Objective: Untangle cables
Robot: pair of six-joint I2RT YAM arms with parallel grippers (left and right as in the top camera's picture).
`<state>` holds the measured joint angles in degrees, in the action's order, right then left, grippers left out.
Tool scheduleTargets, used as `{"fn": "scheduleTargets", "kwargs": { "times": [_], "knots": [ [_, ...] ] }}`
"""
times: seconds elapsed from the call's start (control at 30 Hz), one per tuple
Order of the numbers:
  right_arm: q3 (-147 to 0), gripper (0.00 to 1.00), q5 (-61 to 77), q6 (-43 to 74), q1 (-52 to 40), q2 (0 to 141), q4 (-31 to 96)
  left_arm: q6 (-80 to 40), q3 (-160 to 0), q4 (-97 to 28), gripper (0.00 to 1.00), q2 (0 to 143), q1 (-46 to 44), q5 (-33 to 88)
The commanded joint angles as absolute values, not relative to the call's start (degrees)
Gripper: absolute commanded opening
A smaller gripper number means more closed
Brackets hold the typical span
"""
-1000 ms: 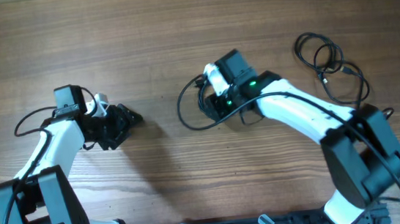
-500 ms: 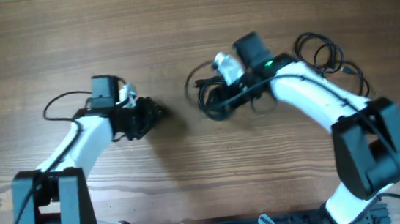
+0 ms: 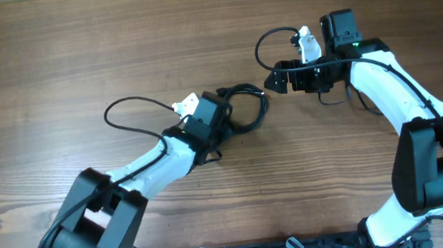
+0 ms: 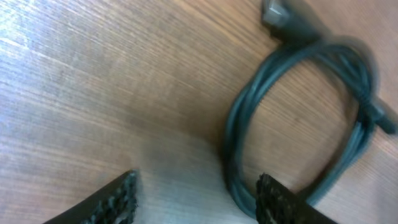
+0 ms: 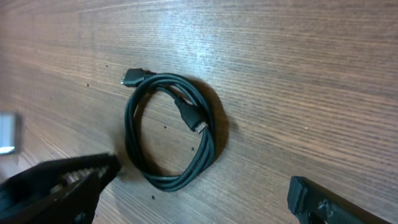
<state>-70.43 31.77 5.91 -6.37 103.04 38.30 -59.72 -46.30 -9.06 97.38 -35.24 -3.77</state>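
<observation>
**Both my pincers hang open by a coiled black USB cable on the wooden counter.**

My left pincer, fingers apart and gripping nothing, hovers at the coil's edge, and the cable's near curve lies just ahead of its tips in the blurred left wrist view. My right pincer, spread wide, sits to the coil's right, near it but not touching. The cable lies flat in one loop, with one plug poking out at the rim and a second plug inside. From overhead, my left arm covers the coil's left side. A thin strand of another cord peeks from under my right arm, mostly hidden.
</observation>
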Motion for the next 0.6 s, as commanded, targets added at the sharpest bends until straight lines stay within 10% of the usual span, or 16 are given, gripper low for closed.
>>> {"fn": "scheduleTargets", "kwargs": {
  "times": [0.0,0.1,0.17,0.57],
  "knots": [
    [-71.3,1.0,32.9,6.2,-6.5,101.8,39.1,-62.0,-46.0,-6.7,0.6,105.1,-35.5,-9.3],
    [-71.3,1.0,32.9,6.2,-6.5,101.8,39.8,-62.0,-46.2,-6.5,0.16,108.6,-35.2,-8.4],
    [-71.3,1.0,32.9,6.2,-6.5,101.8,40.0,-62.0,-46.6,-8.3,0.05,108.1,-34.7,-8.4],
    [-71.2,1.0,40.4,6.2,-6.6,101.8,41.5,-36.2,-65.4,-42.9,0.06,105.6,-26.7,1.1]
  ]
}}
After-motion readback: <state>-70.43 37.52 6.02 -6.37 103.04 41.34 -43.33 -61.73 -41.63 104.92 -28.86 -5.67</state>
